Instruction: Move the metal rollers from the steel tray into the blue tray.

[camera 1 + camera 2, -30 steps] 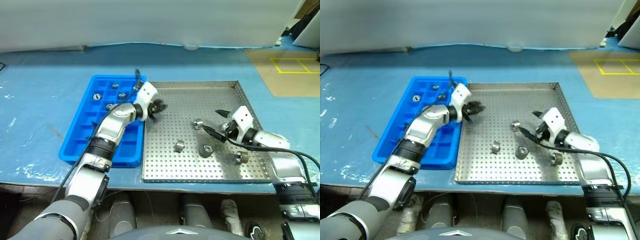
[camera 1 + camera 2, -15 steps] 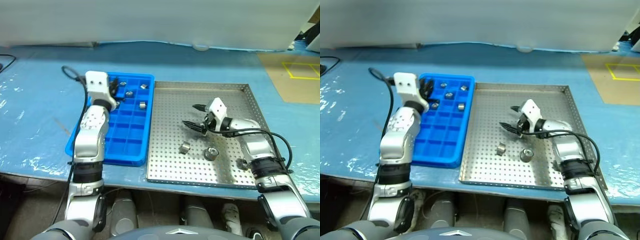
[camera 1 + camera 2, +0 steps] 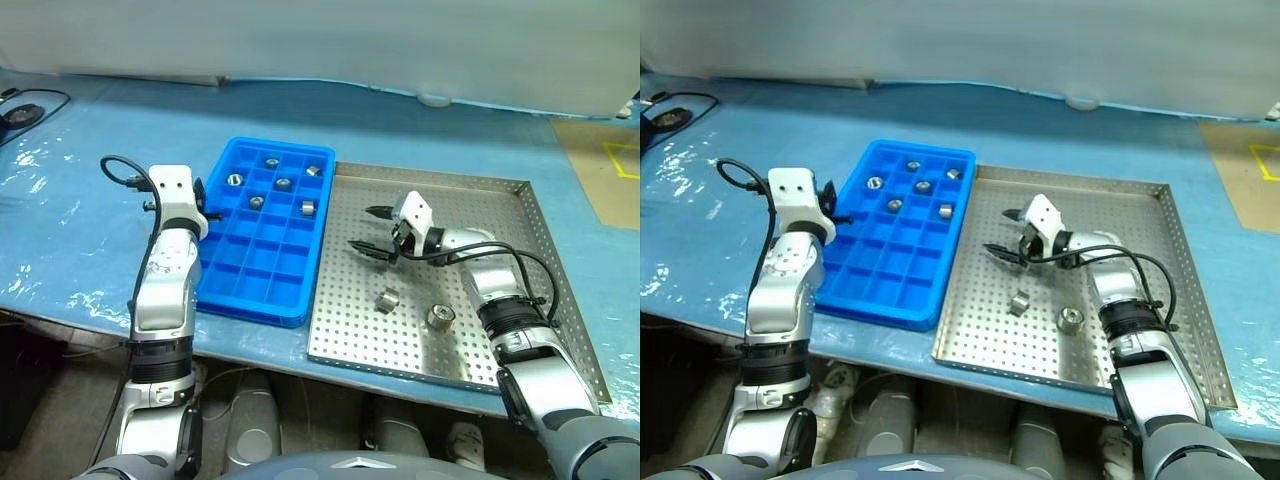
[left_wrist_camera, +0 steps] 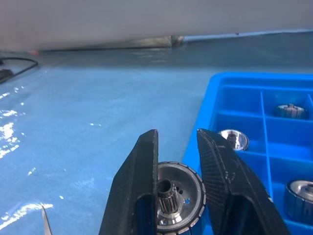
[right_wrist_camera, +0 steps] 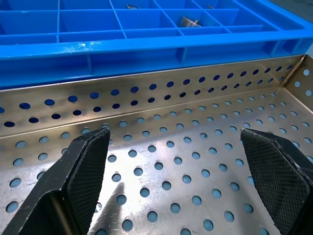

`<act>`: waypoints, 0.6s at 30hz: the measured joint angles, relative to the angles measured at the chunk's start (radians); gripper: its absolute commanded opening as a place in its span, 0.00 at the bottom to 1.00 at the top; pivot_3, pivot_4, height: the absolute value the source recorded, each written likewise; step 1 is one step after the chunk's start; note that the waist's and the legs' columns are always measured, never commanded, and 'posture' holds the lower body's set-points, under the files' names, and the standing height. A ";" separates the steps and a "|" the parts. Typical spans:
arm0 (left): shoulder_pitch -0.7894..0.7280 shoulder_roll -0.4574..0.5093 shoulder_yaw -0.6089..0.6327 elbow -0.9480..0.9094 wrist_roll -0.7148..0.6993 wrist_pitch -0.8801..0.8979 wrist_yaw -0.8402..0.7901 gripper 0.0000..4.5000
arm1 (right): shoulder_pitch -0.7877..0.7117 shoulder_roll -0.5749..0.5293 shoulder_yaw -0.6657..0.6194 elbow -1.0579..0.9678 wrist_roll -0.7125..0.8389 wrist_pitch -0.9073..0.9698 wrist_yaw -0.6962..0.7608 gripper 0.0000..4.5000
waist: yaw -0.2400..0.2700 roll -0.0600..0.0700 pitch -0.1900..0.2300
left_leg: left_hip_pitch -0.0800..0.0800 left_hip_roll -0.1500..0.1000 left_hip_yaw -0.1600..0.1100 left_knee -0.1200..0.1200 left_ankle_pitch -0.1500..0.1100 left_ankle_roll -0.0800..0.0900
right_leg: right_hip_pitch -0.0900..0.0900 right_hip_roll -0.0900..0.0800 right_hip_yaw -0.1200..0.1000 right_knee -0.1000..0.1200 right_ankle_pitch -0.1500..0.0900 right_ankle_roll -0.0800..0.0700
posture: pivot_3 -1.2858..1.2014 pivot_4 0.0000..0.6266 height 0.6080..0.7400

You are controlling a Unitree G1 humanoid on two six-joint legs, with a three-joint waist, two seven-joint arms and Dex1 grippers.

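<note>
The blue tray [image 3: 262, 262] holds several metal rollers [image 3: 283, 184] in its far compartments. The steel tray [image 3: 470, 215] lies to its right with two rollers [image 3: 387, 299] showing near its front. My left gripper [image 4: 177, 142] hangs level just outside the blue tray's left rim, shut on a roller [image 4: 173, 196] with a toothed centre hole. My right gripper [image 3: 365, 228] stands open low over the steel tray's left part and points at the blue tray, with nothing between its fingers [image 5: 88, 166]. My right forearm hides part of the steel tray floor.
Both trays rest on a table covered with blue sheeting [image 3: 90, 210]. A black cable and puck [image 3: 25, 108] lie at the far left. A brown patch with yellow tape [image 3: 612, 165] shows at the right. A pale wall [image 3: 320, 40] runs along the back.
The camera has swung left. My left gripper has carried a roller from the steel tray's left edge across to the blue tray's left side. My right gripper has moved left across the steel tray.
</note>
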 measured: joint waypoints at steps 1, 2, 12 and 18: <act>0.001 0.000 0.000 0.001 -0.005 0.004 -0.002 0.36 | 0.003 -0.001 0.000 -0.001 0.000 0.000 -0.001 1.00 | 0.000 0.000 0.000 | 0.000 0.000 0.000 0.000 0.000 0.000 | 0.000 0.000 0.000 0.000 0.000 0.000 | 0.63 0.24 1.00; 0.003 -0.001 -0.001 0.003 -0.011 0.009 -0.007 0.40 | 0.010 -0.004 0.000 -0.004 0.000 0.000 -0.003 1.00 | 0.000 0.000 0.000 | 0.000 0.000 0.000 0.000 0.000 0.000 | 0.000 0.000 0.000 0.000 0.000 0.000 | 0.62 0.24 1.00; -0.007 -0.016 -0.021 0.003 -0.126 0.006 -0.125 0.76 | 0.051 -0.015 -0.024 -0.060 0.006 0.022 -0.015 1.00 | -0.002 0.000 0.000 | 0.000 0.000 0.000 0.000 0.000 0.000 | 0.000 0.000 0.000 0.000 0.000 0.000 | 0.60 0.24 1.00; -0.061 0.014 -0.100 0.012 -0.213 -0.047 -0.331 0.76 | 0.063 -0.019 -0.123 -0.200 0.125 0.165 -0.030 1.00 | -0.005 0.000 0.000 | 0.000 0.000 0.000 0.000 0.000 -0.001 | 0.000 0.000 0.001 0.000 0.000 0.000 | 0.57 0.24 1.00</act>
